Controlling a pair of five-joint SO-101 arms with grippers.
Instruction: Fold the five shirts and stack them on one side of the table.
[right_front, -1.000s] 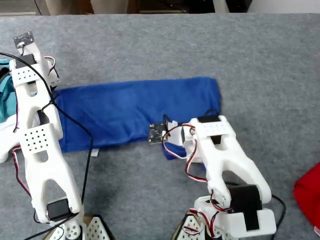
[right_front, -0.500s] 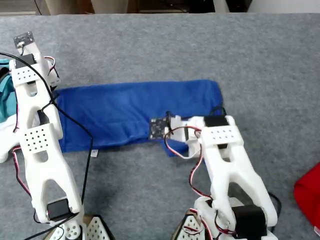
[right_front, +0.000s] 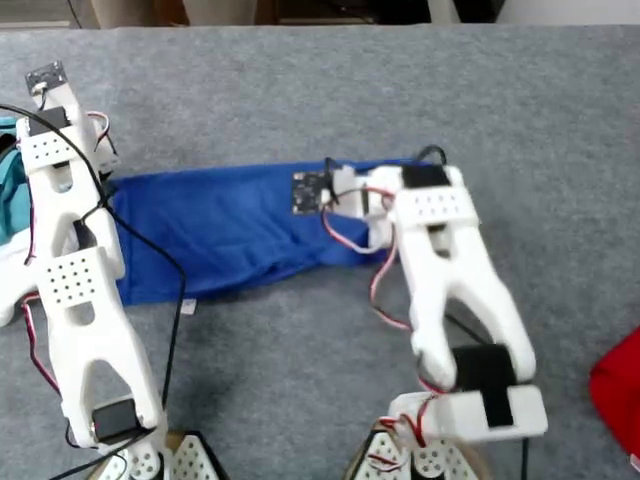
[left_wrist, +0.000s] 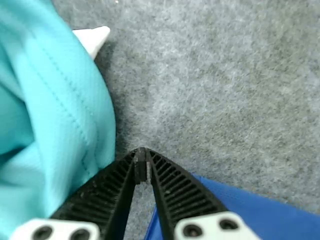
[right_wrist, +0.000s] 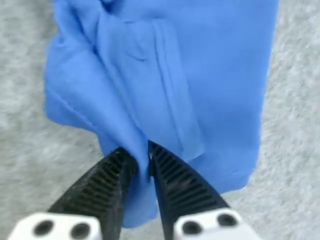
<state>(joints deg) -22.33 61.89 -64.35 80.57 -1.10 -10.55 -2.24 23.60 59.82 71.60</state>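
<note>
Blue shirt (right_front: 230, 225) lies lengthwise, left to right, on the surface (right_front: 300, 90). Right tool (right_wrist: 142, 152) pinches its right-end fold (left tool (left_wrist: 141, 164), closed empty, sits at the opposite end), so the fold likely carries leftward.

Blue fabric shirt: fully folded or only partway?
Partway: the blue fabric shirt lies as a long strip, one end pinched by the right gripper.

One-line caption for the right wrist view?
Right gripper shut on a fold of the blue shirt over the grey table.

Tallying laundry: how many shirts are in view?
4: a blue shirt mid-table, a teal shirt and a partly hidden white one at the left edge, a red shirt at the right edge. Others may be hidden.
</note>
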